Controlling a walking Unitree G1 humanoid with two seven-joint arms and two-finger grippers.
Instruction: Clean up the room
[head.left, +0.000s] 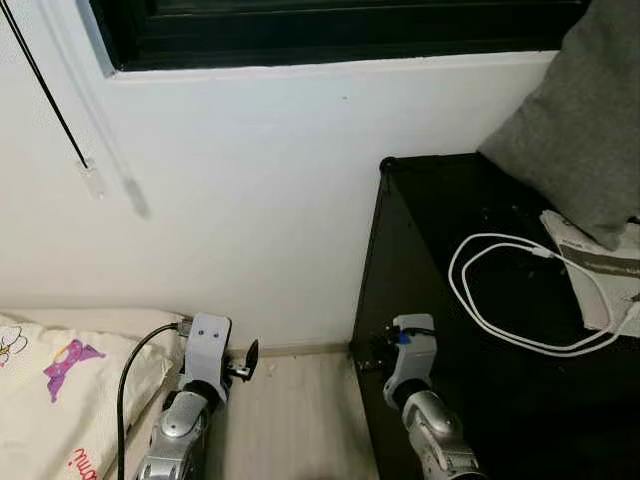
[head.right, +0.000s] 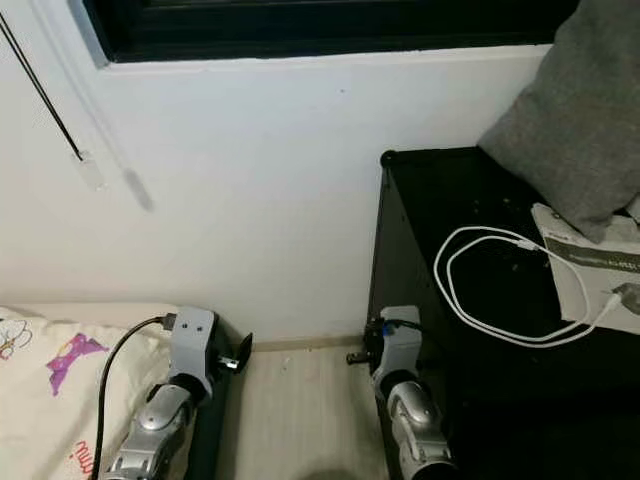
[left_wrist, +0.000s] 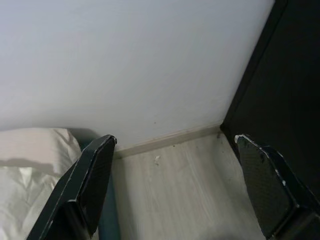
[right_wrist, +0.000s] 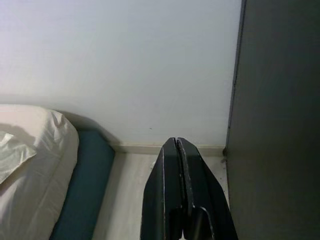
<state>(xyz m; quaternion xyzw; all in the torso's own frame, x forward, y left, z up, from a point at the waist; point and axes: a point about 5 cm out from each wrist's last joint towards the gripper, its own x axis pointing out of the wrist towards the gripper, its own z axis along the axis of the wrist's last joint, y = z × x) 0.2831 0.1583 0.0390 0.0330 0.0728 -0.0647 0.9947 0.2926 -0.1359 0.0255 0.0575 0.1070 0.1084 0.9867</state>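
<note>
I'm between pickups, both arms low in the gap between bed and cabinet, nothing in hand. Beyond and to the right of my right gripper (right_wrist: 182, 165) stands the black cabinet (head.left: 440, 220), its top carrying the clutter I'd tidy: a grey cushion (head.left: 585, 120), a paper leaflet (head.left: 600, 275), possibly a manual, and a looped white cable (head.left: 500, 290). The bed with its patterned pillow (head.left: 55, 385) lies left of my left gripper (left_wrist: 175, 170). Left jaws stand wide apart, empty; right jaws are pressed together on nothing. Next I'd raise the right arm over the cabinet top and part its fingers for the cable
</note>
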